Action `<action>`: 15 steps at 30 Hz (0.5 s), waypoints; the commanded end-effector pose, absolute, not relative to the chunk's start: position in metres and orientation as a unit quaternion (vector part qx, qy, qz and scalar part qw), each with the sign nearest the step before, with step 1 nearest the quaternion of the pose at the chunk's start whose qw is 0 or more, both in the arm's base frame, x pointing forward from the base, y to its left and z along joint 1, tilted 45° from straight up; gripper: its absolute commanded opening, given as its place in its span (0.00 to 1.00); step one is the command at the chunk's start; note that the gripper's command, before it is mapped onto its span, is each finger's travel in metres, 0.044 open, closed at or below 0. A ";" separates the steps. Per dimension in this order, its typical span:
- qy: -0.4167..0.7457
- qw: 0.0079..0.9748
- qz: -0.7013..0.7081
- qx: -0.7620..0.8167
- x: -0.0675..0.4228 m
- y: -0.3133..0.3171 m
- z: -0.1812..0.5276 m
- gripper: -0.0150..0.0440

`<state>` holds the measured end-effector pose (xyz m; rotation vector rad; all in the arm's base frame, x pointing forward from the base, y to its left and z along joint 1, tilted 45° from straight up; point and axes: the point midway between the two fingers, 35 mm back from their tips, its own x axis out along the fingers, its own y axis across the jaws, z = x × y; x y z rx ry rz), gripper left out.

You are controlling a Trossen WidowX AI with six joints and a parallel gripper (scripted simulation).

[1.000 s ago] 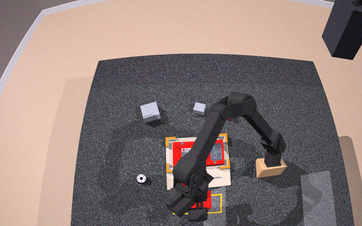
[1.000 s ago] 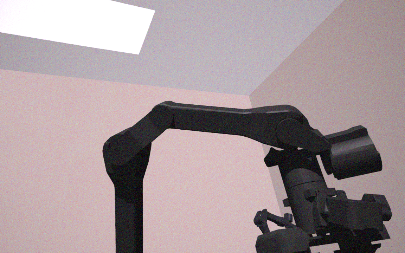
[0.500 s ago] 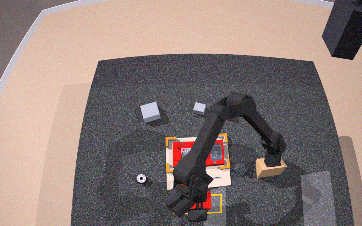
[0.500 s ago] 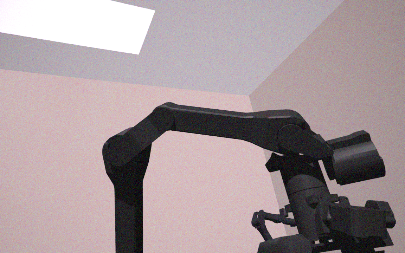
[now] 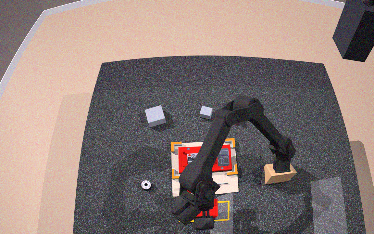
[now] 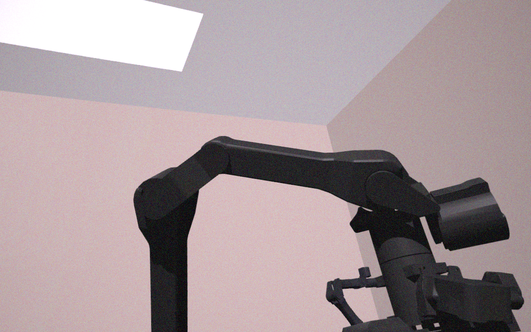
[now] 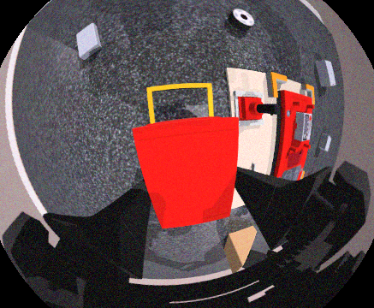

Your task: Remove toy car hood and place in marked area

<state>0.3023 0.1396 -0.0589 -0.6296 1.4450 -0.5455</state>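
- My tool (image 5: 203, 214) grips the red hood (image 7: 188, 168), fingers spread wide across it.
- I see the hood over the middle of the yellow marked area (image 5: 224, 210), near edge of the table (image 5: 269, 87).
- The car (image 5: 188, 158) sits just beyond.

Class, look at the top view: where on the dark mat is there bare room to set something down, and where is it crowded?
Bare patches: the mat behind the two grey cubes, and the stretch left of the small wheel. Crowded: the near middle, where the toy car on its board, the arm, and the claw holding the red hood over the yellow marked area sit together.
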 end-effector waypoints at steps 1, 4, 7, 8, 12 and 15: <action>0.642 0.670 -0.241 -0.284 0.302 0.137 -0.061 0.25; 0.642 0.670 -0.241 -0.284 0.302 0.135 -0.062 0.25; 0.642 0.670 -0.241 -0.284 0.302 0.134 -0.064 0.25; 0.642 0.670 -0.241 -0.284 0.302 0.134 -0.064 0.25; 0.642 0.670 -0.241 -0.284 0.302 0.132 -0.066 0.25; 0.642 0.670 -0.241 -0.284 0.302 0.131 -0.067 0.25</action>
